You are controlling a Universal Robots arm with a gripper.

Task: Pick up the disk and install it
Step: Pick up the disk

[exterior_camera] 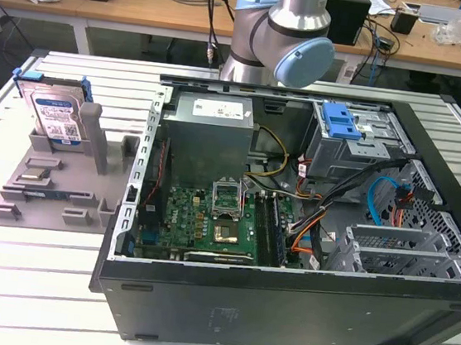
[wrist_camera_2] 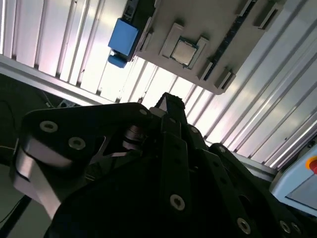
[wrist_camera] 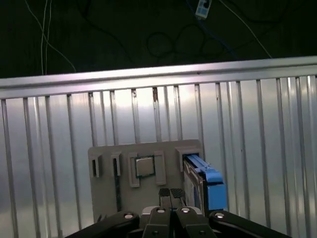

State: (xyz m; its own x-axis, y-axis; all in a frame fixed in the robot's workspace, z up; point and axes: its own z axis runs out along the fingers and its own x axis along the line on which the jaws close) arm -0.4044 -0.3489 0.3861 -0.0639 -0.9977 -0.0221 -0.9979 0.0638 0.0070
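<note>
I get even room light in the exterior view, but in both wrist views the ribbed surface (wrist_camera_2: 163, 91) (wrist_camera: 247, 124) glares white and the tool (wrist_camera: 171, 193) (wrist_camera_2: 171, 103) sits in deep shadow.

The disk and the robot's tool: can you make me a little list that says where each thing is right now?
disk: standing on edge in the grey holder, at the exterior view's left, not picked up
grey holder: on the slatted metal table, beside the computer case
tool: shut, holding nothing, over the grey holder near the disk, not touching it
computer case: open, with its insides showing
chip: square and silver, sitting in the grey holder
</note>
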